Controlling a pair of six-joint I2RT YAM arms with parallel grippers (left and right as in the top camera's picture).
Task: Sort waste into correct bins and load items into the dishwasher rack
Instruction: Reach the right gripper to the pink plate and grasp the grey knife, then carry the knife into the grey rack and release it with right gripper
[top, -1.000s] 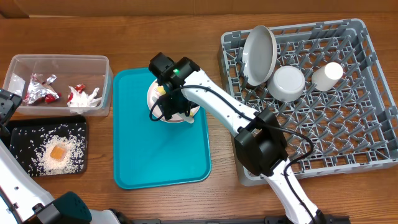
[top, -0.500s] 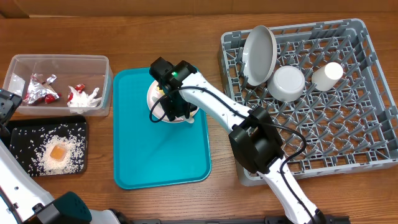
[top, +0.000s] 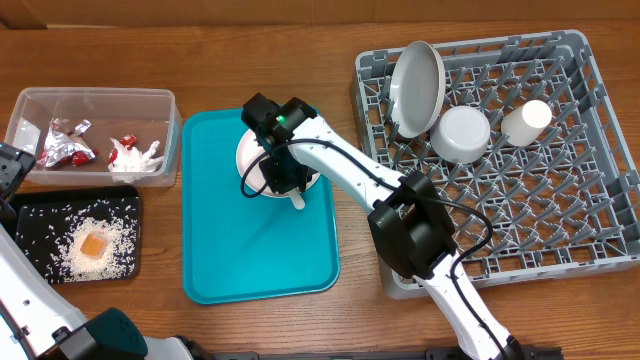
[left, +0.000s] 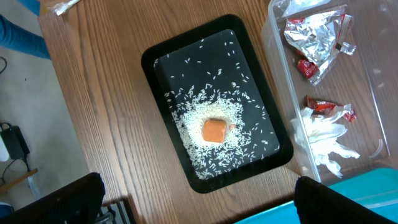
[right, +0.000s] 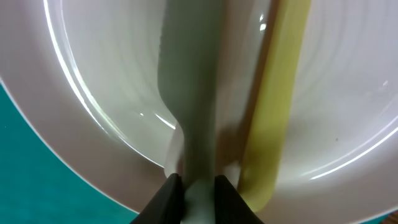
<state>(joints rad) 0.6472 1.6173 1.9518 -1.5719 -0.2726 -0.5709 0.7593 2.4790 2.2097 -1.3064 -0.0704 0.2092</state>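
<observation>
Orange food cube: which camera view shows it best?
Left wrist: the orange food cube sits large amid rice in the black tray. Overhead shows it only small; right wrist does not show it.

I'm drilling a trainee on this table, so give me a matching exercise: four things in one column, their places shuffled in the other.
Things:
1 orange food cube
2 crumpled white napkin
3 white cup
4 yellow fork

Places:
A dishwasher rack
B white plate on the teal tray
C black tray
D clear tub

Pairs: 1-C, 2-D, 3-A, 4-B
</observation>
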